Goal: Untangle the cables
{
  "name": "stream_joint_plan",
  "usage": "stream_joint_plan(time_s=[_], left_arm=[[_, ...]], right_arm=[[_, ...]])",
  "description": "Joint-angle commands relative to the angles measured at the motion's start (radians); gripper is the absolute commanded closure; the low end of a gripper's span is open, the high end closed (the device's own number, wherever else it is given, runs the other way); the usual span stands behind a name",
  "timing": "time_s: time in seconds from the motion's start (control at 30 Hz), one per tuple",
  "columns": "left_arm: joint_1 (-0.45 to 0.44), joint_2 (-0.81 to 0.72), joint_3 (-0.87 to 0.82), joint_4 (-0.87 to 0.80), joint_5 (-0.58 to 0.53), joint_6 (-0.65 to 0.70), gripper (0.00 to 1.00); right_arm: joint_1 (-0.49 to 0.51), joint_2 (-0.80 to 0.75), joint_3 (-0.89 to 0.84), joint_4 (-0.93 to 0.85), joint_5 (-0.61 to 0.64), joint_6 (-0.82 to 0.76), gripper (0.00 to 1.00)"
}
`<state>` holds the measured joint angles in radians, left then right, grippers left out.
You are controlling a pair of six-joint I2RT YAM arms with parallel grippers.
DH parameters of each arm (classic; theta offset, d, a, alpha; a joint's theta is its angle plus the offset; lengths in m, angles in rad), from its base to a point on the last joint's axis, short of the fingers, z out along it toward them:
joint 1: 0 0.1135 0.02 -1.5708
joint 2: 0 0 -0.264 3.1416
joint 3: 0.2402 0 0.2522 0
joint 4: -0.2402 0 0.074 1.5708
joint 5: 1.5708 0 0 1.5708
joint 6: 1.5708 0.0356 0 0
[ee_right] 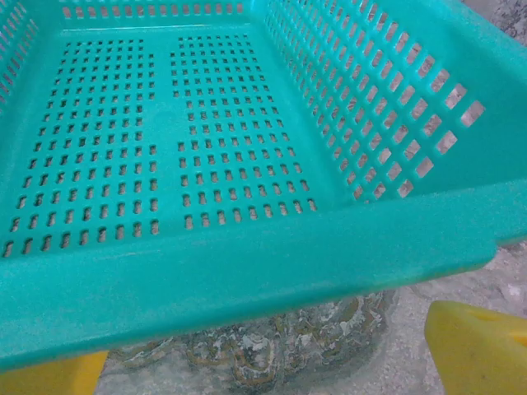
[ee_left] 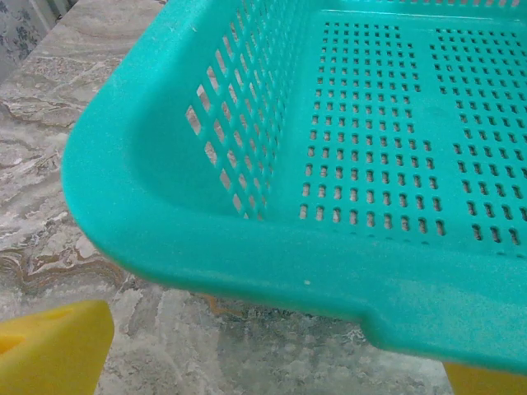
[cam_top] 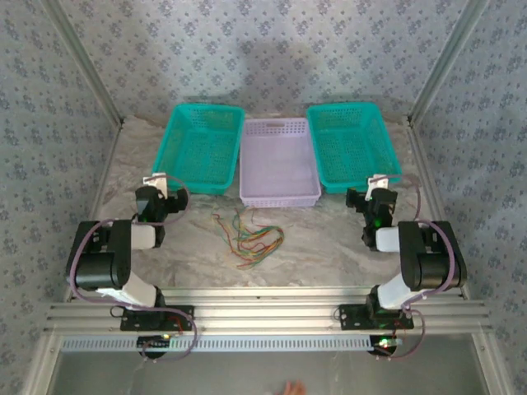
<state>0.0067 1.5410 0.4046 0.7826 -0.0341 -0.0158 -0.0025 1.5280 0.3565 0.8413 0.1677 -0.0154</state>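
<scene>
The left arm point(cam_top: 115, 251) points its jaws at the near-left corner of the left green basket point(cam_top: 169, 146). They are spread wide, one yellow finger point(ee_left: 49, 350) at each lower corner of the wrist view and nothing between them. The basket's rim sits right in front of them, so a careless dip or push forward would likely shove the basket across the worktop point(cam_top: 329, 247).

The cables point(cam_top: 247, 234) lie in a loose heap on the worktop, in front of the lilac basket point(cam_top: 280, 199) and between the two arms, somewhat nearer the left one. Red, yellow-orange and green strands cross one another. They are thin and lie flat, so a grab could pinch several at once, and pulling would then drag the whole heap or tighten the tangle. Coming down too low would scrape the fingers on the worktop.

The right arm point(cam_top: 424, 255) faces the near edge of the right green basket point(cam_top: 387, 146), its jaws likewise spread and holding nothing. If both arms swing inward together, they may collide over the heap.
</scene>
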Motion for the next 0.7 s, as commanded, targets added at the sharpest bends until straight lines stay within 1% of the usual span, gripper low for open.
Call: stream_joint_plan(time_s=[0.0, 0.53, 0.6, 0.63, 0.67], left_arm=[[0.006, -0.007, 0.008, 0.03, 0.002, -0.001, 0.0], [0.006, -0.007, 0.009, 0.03, 0.002, 0.0, 0.0], [0.006, -0.007, 0.01, 0.03, 0.003, -0.001, 0.0], [0.007, -0.006, 0.01, 0.03, 0.003, -0.001, 0.0], [0.007, -0.006, 0.009, 0.03, 0.002, -0.001, 0.0]], right_arm=[[-0.004, -0.003, 0.017, 0.015, 0.0, 0.014, 0.0], [-0.003, -0.005, 0.018, 0.01, -0.009, 0.009, 0.0], [-0.001, -0.028, 0.014, 0.007, -0.013, 0.004, 0.0], [0.001, -0.07, 0.032, -0.061, -0.007, 0.003, 0.0], [0.001, -0.131, 0.066, -0.176, 0.015, 0.014, 0.0]])
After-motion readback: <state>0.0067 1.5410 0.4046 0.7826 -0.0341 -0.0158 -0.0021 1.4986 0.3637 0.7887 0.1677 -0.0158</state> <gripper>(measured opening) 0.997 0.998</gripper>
